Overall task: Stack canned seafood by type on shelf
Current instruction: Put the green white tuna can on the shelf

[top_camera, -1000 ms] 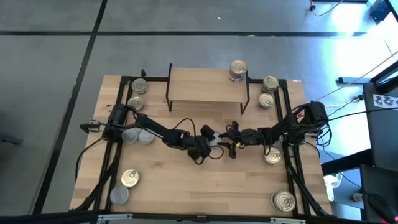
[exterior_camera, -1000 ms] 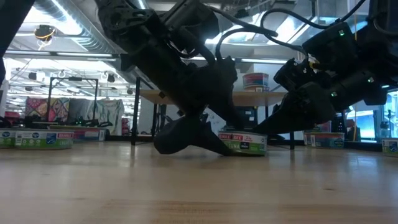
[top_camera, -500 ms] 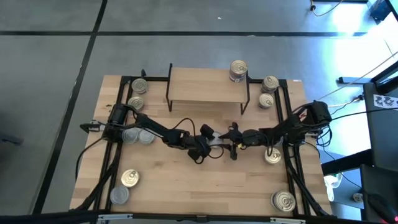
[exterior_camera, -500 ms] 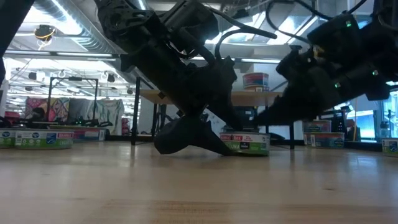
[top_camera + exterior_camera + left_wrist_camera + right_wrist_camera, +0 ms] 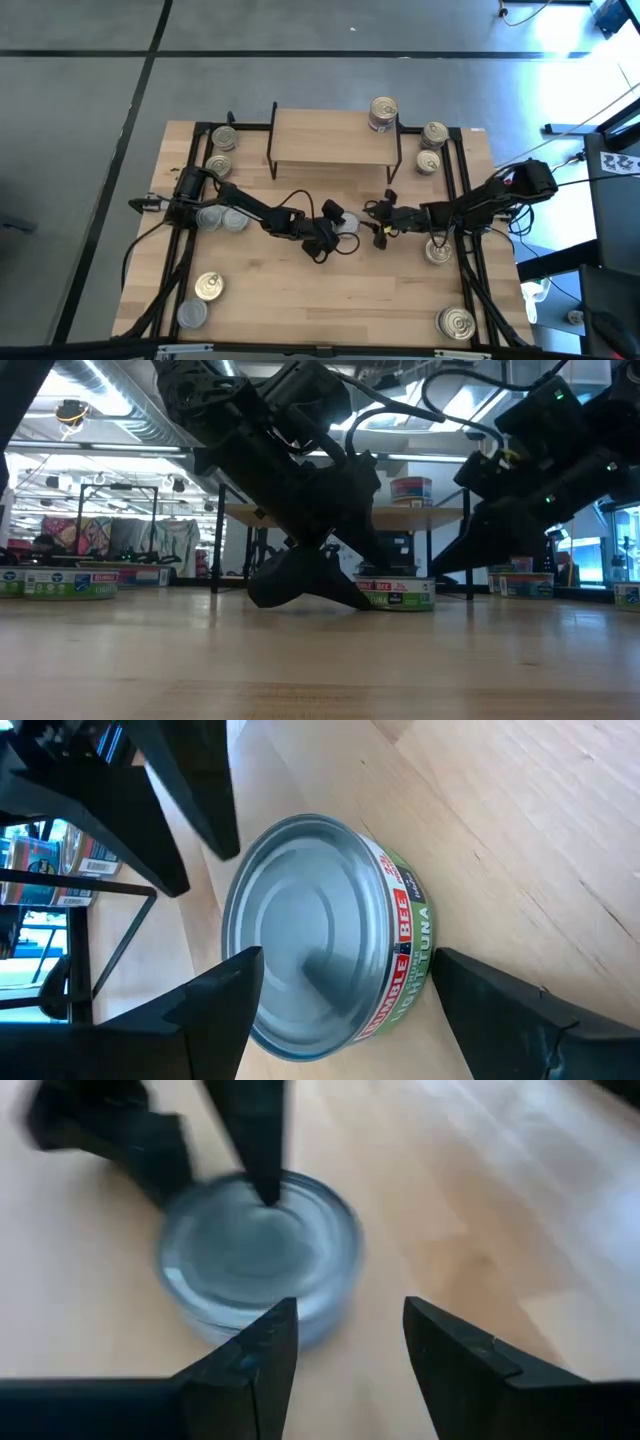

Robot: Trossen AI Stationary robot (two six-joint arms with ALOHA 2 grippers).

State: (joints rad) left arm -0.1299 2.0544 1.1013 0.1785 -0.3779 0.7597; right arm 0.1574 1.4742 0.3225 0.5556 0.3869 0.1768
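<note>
A short tuna tin (image 5: 348,224) with a plain silver lid and a green label (image 5: 405,960) stands flat on the table in front of the shelf (image 5: 333,138). My left gripper (image 5: 340,223) is low at the tin and open, one finger on each side of it (image 5: 350,960). My right gripper (image 5: 381,222) is open (image 5: 350,1330), a short way to the tin's right and raised off the table. Two gold-lidded tins (image 5: 382,112) are stacked on the shelf's right end. My left gripper's fingers (image 5: 225,1005) flank the tin's side wall (image 5: 400,990), coming low and slanting from the table's left. I cannot tell whether they touch the wall. The tin sits upright with its base on the table (image 5: 397,600).
Loose tins lie around the table: gold ones at the far left (image 5: 222,138) and far right (image 5: 433,133), silver ones by the left arm (image 5: 222,218), others at the near left (image 5: 209,288) and near right (image 5: 456,322), and one under the right arm (image 5: 438,251).
My right gripper has drawn back from the tin toward the table's right edge and risen off the table. The tin has stayed on the table between my left gripper's fingers.
</note>
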